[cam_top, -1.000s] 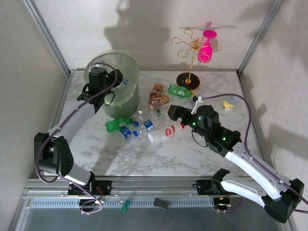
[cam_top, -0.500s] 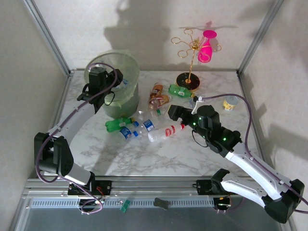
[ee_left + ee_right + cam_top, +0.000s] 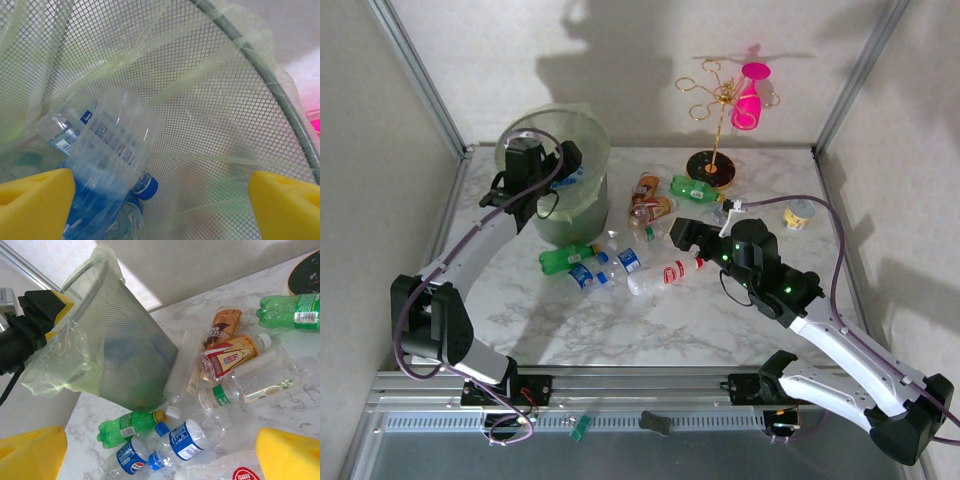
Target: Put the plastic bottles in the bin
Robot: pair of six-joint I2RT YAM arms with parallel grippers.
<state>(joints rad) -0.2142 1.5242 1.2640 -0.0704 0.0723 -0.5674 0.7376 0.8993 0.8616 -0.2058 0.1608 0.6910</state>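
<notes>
The pale green mesh bin (image 3: 575,210) stands at the back left, and my left gripper (image 3: 558,163) hangs open over its mouth. In the left wrist view a clear, blue-labelled bottle (image 3: 107,145) shows blurred inside the bin (image 3: 210,115), loose between the wide-apart yellow fingers (image 3: 35,200), above another blue-capped bottle (image 3: 145,186). Several plastic bottles lie beside the bin: a green one (image 3: 563,258), blue-labelled ones (image 3: 625,260), a red-labelled clear one (image 3: 665,274). My right gripper (image 3: 682,235) stands open above them, nothing held. From its wrist I see the green bottle (image 3: 127,427) and a blue-labelled bottle (image 3: 187,437).
A gold cup stand (image 3: 718,120) on a black base carries a pink glass (image 3: 750,95) at the back. A small yellow-labelled jar (image 3: 800,213) sits at the right. More bottles lie behind the heap: a brown one (image 3: 222,325), another green one (image 3: 290,312).
My left gripper has opened over the bin, and the clear bottle has come loose from its fingers. The right arm has stayed where it was.
</notes>
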